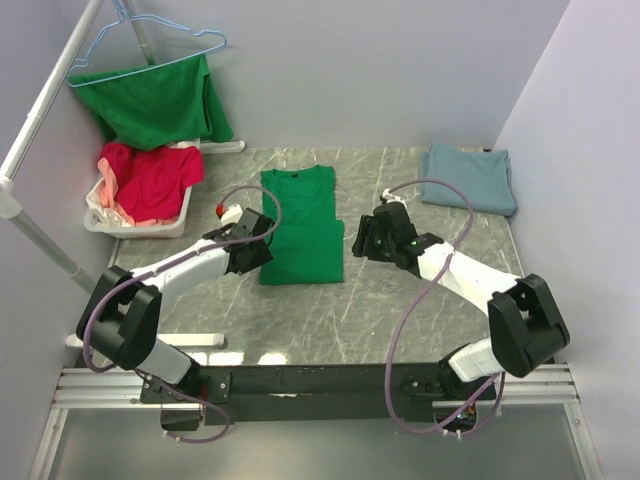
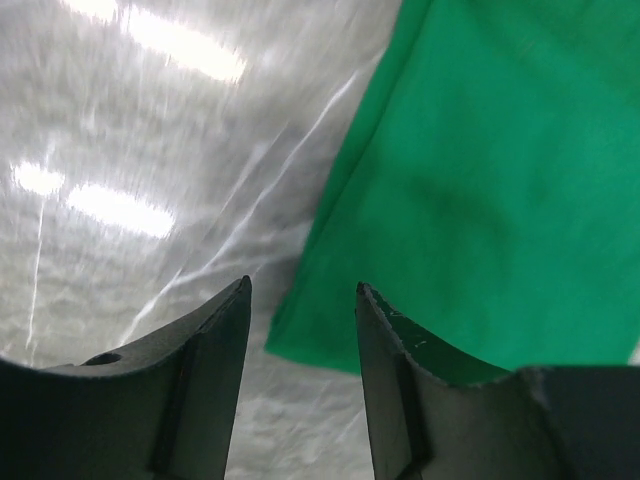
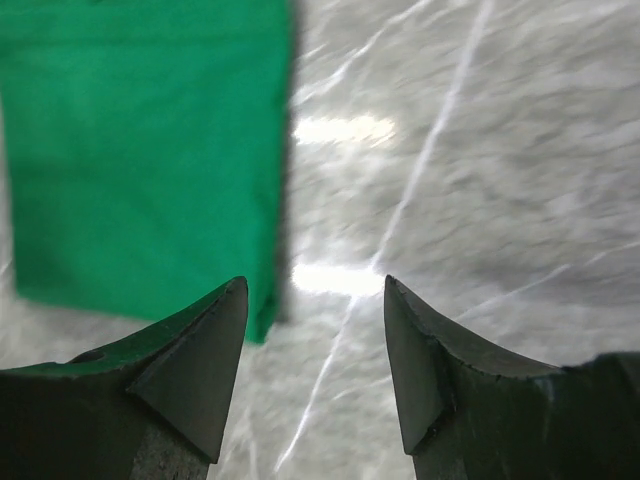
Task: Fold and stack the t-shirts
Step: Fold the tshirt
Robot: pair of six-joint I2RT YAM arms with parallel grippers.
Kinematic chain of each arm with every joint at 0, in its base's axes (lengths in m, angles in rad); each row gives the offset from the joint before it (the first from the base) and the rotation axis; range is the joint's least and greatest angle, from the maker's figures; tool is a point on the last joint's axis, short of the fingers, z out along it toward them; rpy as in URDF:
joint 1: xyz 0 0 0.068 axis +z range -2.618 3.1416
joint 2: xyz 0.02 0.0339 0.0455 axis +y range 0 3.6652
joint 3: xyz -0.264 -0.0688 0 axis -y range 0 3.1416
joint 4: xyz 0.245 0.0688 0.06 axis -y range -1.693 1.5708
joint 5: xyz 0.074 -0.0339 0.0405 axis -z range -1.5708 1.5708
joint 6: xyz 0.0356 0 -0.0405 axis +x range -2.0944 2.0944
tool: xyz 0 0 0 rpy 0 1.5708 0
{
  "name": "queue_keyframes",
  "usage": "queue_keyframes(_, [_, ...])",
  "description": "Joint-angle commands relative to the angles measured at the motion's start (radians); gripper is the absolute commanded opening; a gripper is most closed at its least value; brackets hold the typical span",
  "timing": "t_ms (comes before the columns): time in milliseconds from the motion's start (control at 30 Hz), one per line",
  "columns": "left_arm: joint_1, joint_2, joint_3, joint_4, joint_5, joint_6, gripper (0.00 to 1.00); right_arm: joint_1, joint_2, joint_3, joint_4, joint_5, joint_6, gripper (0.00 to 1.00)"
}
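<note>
Green t-shirt (image 1: 300,225), top view: folded narrow in the middle of the table (image 1: 330,320), long axis running near edge to far edge, between my arms.
Left end effector (image 1: 250,243): at its left edge, by the near left corner.
Right end effector (image 1: 364,238): just off its right edge, equally near.
Left wrist view: jaws apart, empty; that corner shows between them, by the left finger.
Right wrist view: jaws apart, empty; I see bare table between them, shirt corner ahead-left.
Blue-grey t-shirt (image 1: 468,178): folded, far right corner.

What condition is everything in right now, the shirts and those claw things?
Table green tee, folded narrow, lying flat, ungripped.
Blue tee, folded, far right corner.
Red tee, crumpled in bin.
Hanging green tee, unfolded.
Left gripper, open, empty.
Right gripper, open, empty.
</note>
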Motion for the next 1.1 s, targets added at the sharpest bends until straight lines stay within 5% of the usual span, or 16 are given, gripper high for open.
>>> queue_keyframes(0, [-0.001, -0.042, -0.087, 0.072, 0.084, 0.022, 0.51, 0.017, -0.058, -0.044, 0.084, -0.093, 0.016, 0.63])
queue_keyframes(667, [0.049, -0.043, -0.208, 0.218, 0.259, 0.027, 0.47, 0.048, 0.114, -0.098, 0.236, -0.207, 0.076, 0.61])
queue_keyframes(1067, [0.048, -0.03, -0.242, 0.213, 0.256, 0.013, 0.23, 0.066, 0.154, -0.108, 0.267, -0.268, 0.108, 0.55])
